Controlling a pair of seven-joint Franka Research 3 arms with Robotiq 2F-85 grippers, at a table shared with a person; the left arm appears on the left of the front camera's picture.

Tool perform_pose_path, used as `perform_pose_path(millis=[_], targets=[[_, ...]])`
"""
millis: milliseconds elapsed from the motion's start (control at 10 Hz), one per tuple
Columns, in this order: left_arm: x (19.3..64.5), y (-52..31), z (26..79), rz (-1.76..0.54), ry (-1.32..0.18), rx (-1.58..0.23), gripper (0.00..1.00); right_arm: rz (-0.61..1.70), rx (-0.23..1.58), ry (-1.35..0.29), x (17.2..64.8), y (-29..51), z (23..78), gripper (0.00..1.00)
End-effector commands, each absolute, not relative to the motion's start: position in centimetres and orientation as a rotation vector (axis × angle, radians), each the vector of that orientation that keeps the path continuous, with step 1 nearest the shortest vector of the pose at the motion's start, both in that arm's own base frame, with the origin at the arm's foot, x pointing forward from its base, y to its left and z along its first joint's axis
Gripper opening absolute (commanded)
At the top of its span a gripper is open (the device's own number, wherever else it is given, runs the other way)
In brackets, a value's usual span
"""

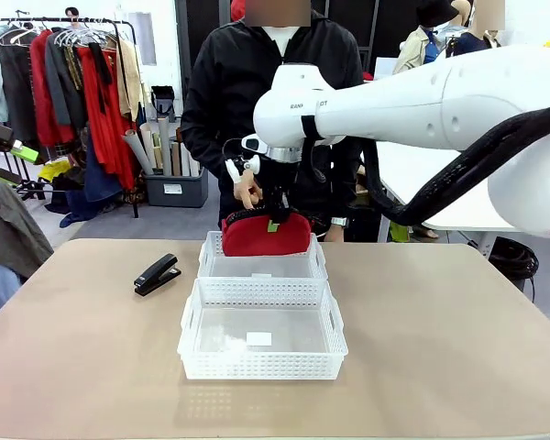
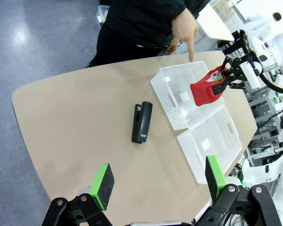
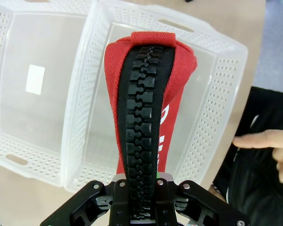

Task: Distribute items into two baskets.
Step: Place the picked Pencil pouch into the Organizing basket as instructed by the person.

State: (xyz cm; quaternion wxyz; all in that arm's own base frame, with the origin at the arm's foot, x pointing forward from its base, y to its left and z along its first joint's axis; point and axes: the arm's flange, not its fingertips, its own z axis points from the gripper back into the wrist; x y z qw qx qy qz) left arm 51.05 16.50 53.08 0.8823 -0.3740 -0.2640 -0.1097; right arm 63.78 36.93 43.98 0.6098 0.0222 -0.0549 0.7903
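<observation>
Over the far basket (image 1: 209,264), the one nearer the person, the right claw (image 1: 273,220) is pinching the red pouch (image 1: 266,238) by its zippered top edge. The pouch hangs at about rim level, and whether it touches the bottom cannot be told. The person's hand (image 2: 185,28) points a finger down toward that basket. The near basket (image 1: 257,367) sits just beside it. The black stapler (image 1: 156,274) lies on the table (image 1: 440,348) on the robot's left, apart from both baskets. The left claw (image 2: 158,181) hangs high above the table, its green pads spread wide.
</observation>
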Motion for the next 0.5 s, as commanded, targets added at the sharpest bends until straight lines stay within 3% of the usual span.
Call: perform_pose_path(millis=[0,400], targets=[[51.0,16.5,53.2,-0.225,-0.557,-0.787,1.0,1.779,0.05,-0.103,65.6,38.5,44.6,0.0],[51.0,16.5,53.2,-0.225,-0.557,-0.787,1.0,1.736,0.075,-0.062,66.4,39.0,41.5,0.0]])
